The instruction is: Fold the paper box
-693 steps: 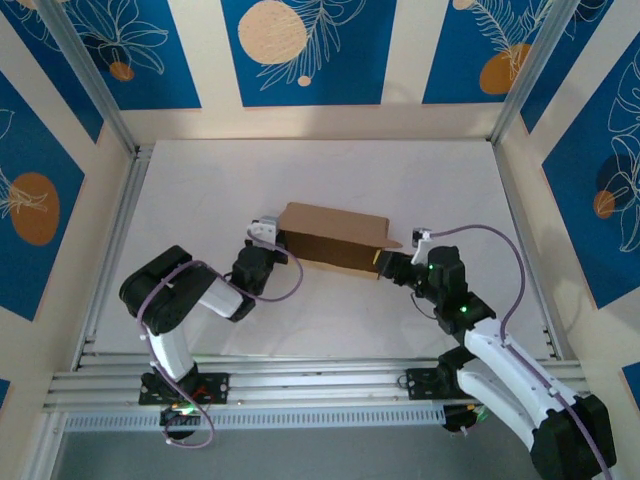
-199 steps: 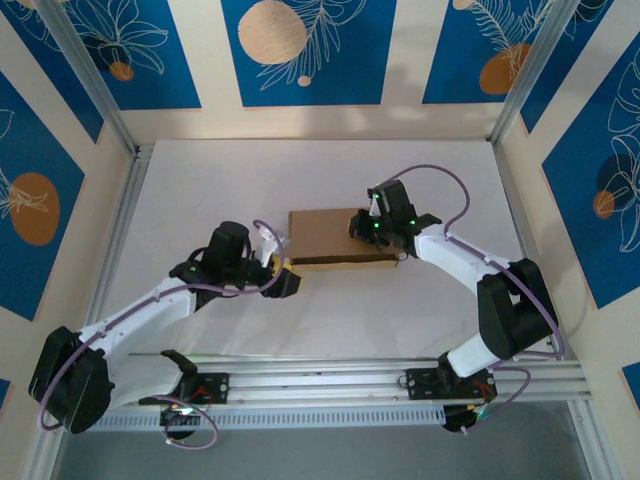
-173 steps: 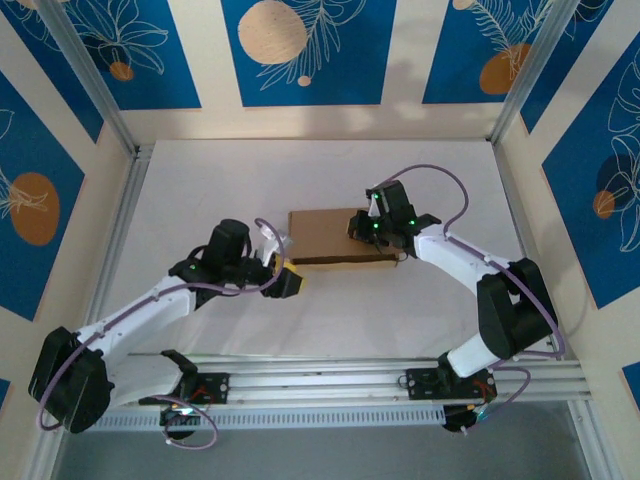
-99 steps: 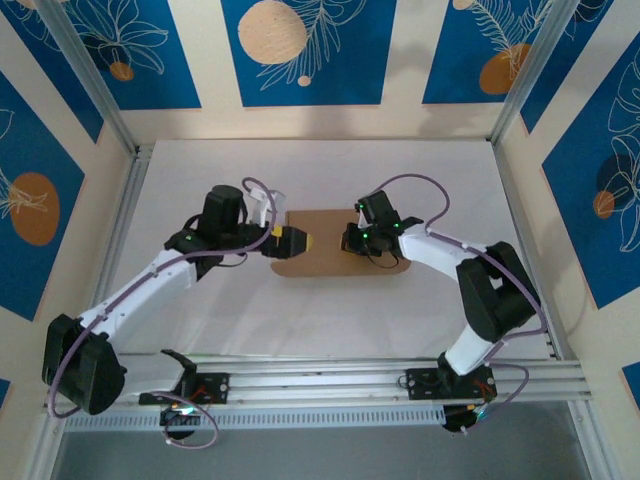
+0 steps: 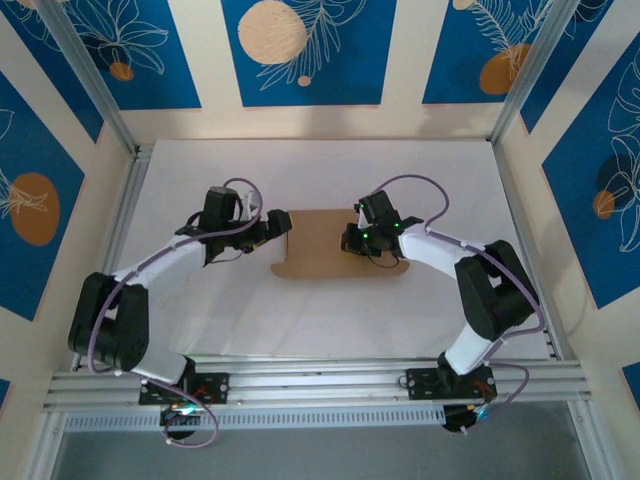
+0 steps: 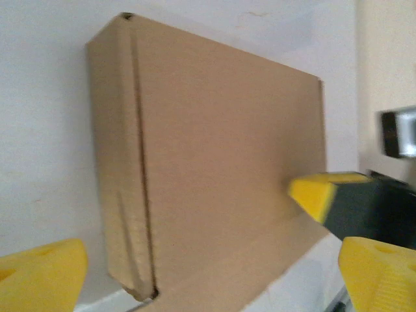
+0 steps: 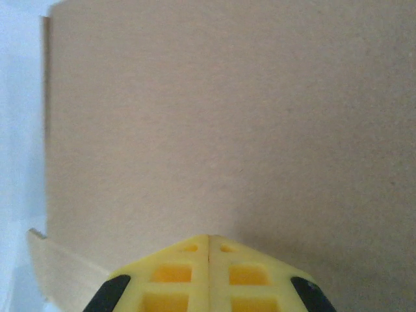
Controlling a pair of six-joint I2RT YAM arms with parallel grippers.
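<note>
Paper box (image 7: 227, 130) cropped top, right; right fingers (image 7: 175, 283) cropped at bottom edge.

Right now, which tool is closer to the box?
Right. The right tool, shut, rests on the box toward its right end; the left tool hangs open just off its left edge.

2 white-and-black arms (image 5: 160, 265), purple cables (image 5: 410, 179), yellow gripper fingers (image 7: 175, 273).
</note>
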